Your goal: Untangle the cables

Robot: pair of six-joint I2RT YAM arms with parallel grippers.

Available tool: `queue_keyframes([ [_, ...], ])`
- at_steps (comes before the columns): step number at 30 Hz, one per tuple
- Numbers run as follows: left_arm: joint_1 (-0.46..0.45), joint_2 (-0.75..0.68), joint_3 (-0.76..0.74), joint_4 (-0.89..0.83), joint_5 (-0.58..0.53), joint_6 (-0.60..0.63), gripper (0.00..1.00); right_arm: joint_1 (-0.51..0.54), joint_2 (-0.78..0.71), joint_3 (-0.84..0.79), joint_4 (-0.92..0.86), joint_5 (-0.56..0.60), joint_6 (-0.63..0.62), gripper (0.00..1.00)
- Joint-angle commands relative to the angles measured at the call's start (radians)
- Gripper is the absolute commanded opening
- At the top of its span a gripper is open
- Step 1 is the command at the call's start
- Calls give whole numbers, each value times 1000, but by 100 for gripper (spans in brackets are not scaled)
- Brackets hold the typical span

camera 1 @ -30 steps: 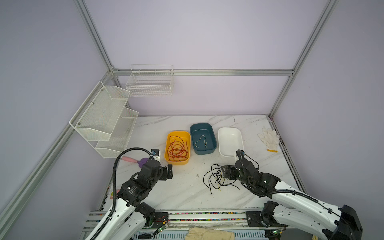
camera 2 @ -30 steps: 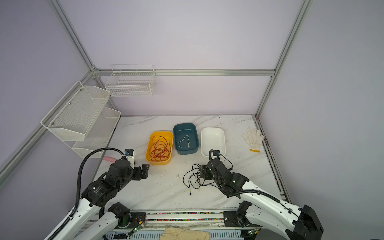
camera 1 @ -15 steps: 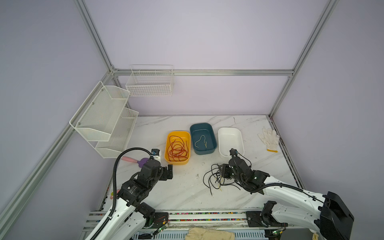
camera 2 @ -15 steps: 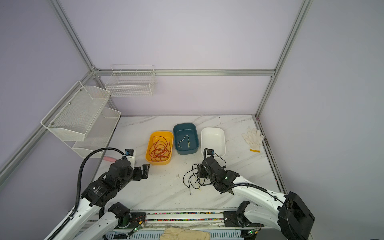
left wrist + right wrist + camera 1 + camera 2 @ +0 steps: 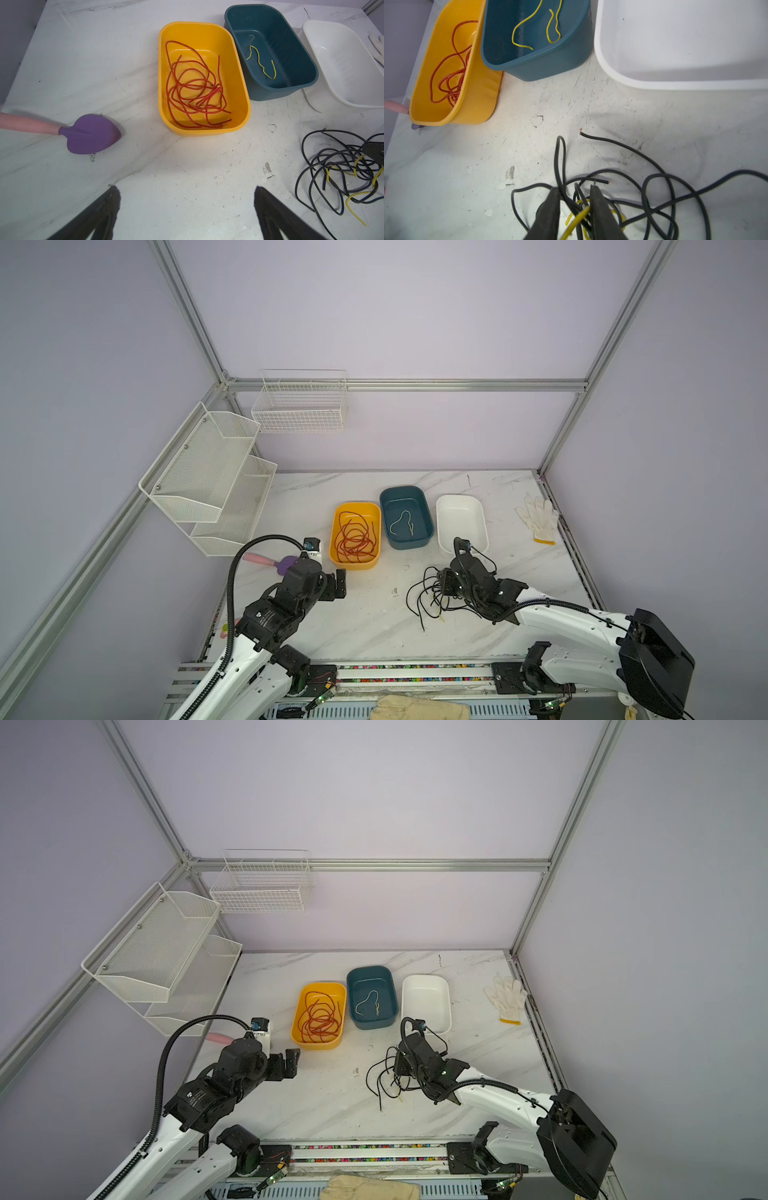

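Observation:
A tangle of black and yellow cables [image 5: 430, 603] [image 5: 384, 1083] lies on the marble table right of centre. My right gripper [image 5: 442, 585] [image 5: 575, 188] is lowered into its right side. The jaws stand close together, with black strands and a yellow strand [image 5: 579, 216] running between them and bare table showing in the gap. Red-orange cables [image 5: 355, 539] [image 5: 193, 91] lie coiled in the yellow bin [image 5: 335, 539]. One yellow cable [image 5: 401, 522] lies in the teal bin [image 5: 407, 490]. My left gripper [image 5: 337, 583] [image 5: 187, 190] hovers wide open over bare table, holding nothing.
A white bin [image 5: 461, 518] stands right of the teal one, close behind the right gripper. A purple spatula with a pink handle [image 5: 284, 563] lies beside the left arm. A white glove [image 5: 538, 516] lies at the right edge. Wire shelves [image 5: 208, 472] hang on the left wall.
The right gripper has slid left into the tangle and its jaws have narrowed around strands. The left arm has not moved.

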Motion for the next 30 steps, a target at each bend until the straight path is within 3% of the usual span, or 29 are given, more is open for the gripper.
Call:
queue_keyframes([
  [1,2,0,64,15,11,17,100,-4,-6,20,12,34,15,24],
  [9,2,6,65,15,17,17,100,-4,-75,8,22,-10,-1,19],
  [15,3,18,73,18,54,16,100,-1,-165,-14,77,-107,-36,4],
  [20,3,37,94,46,196,1,100,4,-208,-17,117,-171,-56,0],
  [30,-28,4,-29,335,527,-265,97,27,-301,-34,252,-341,-82,0],
])
